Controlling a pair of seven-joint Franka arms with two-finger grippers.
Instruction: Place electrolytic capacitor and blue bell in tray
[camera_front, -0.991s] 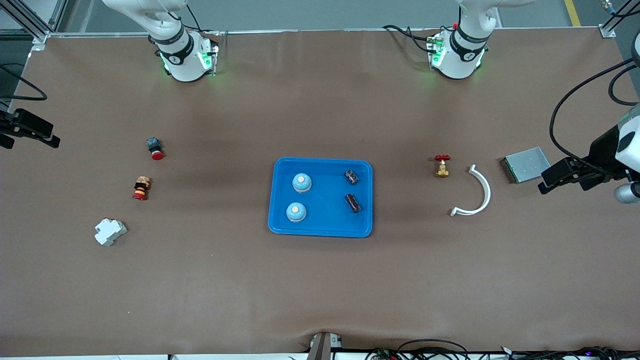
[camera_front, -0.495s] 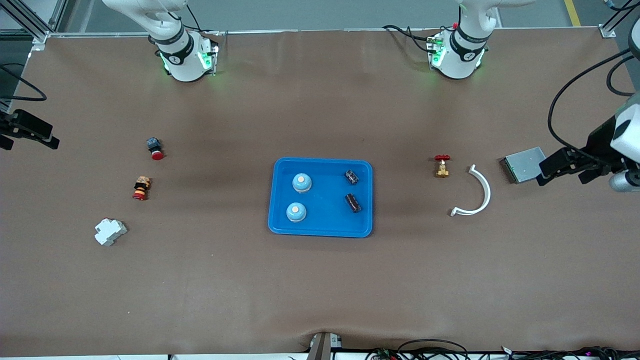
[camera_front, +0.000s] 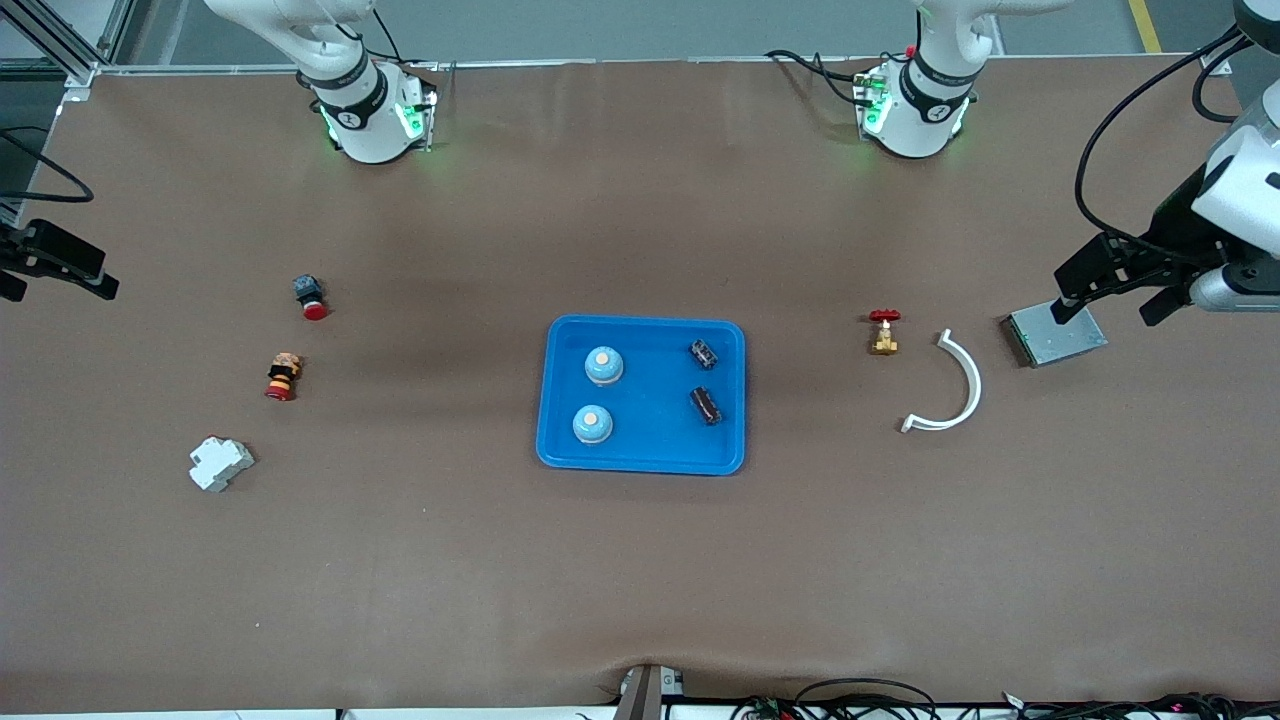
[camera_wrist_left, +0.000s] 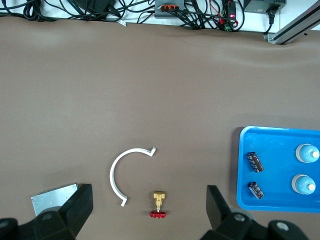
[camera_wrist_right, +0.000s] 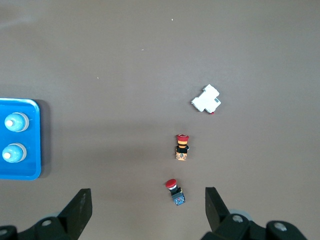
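Note:
The bright blue tray (camera_front: 650, 445) lies mid-table. In it stand two blue bells (camera_front: 604, 366) (camera_front: 592, 424) and lie two dark electrolytic capacitors (camera_front: 704, 353) (camera_front: 706, 405). The left wrist view shows the tray (camera_wrist_left: 280, 200), the bells (camera_wrist_left: 307, 153) and the capacitors (camera_wrist_left: 254, 162). The right wrist view shows one end of the tray (camera_wrist_right: 31, 150) with both bells (camera_wrist_right: 16, 121). My left gripper (camera_front: 1112, 296) (camera_wrist_left: 148, 210) is open and empty in the air over the grey metal plate. My right gripper (camera_front: 50, 280) (camera_wrist_right: 147, 207) is open and empty over the table's edge at the right arm's end.
Toward the left arm's end lie a brass valve with a red handle (camera_front: 884, 331), a white curved strip (camera_front: 950, 385) and a grey metal plate (camera_front: 1055, 335). Toward the right arm's end lie a red push button (camera_front: 310, 296), an orange and red button (camera_front: 282, 376) and a white breaker (camera_front: 221, 463).
My left gripper has moved from beside the grey plate to over it, toward the robots' side of the table. The right gripper and all parts are unmoved.

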